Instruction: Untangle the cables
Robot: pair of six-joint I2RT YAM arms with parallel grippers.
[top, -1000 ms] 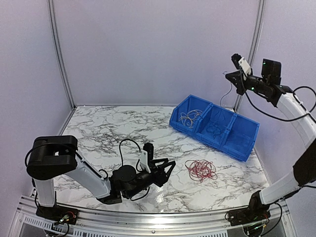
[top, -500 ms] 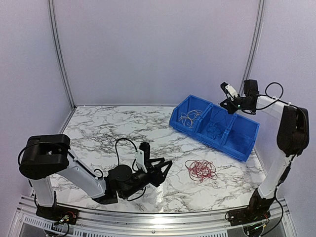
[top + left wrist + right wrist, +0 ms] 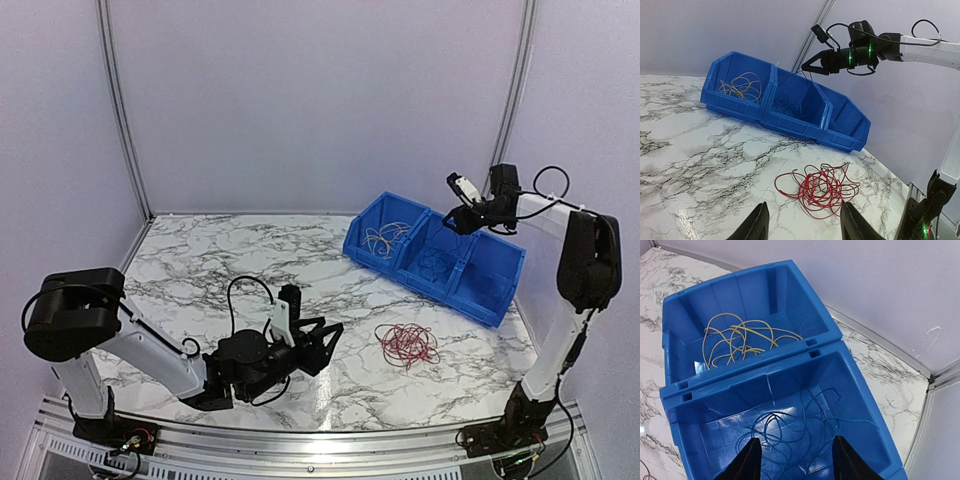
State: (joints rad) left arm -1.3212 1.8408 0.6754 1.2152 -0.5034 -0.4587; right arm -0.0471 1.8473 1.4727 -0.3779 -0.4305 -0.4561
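Left fingers (image 3: 758, 224) spread apart, empty, low over counter (image 3: 200, 260), pointing at red cable bundle (image 3: 817, 189). Red bundle lies loose on marble, in front of blue bin (image 3: 470, 292), apart from it. Right fingers (image 3: 749, 460) parted too, nothing between them, hovering above bin's middle compartment. Dark blue cable (image 3: 790, 432) coiled on that compartment's floor. Tan cable (image 3: 737, 342) looped in neighbouring end compartment, bin's left end in overhead view.

Tabletop (image 3: 200, 260) glossy, marble-patterned; bins (image 3: 455, 292) smooth shiny plastic; red cables (image 3: 815, 190) smooth.
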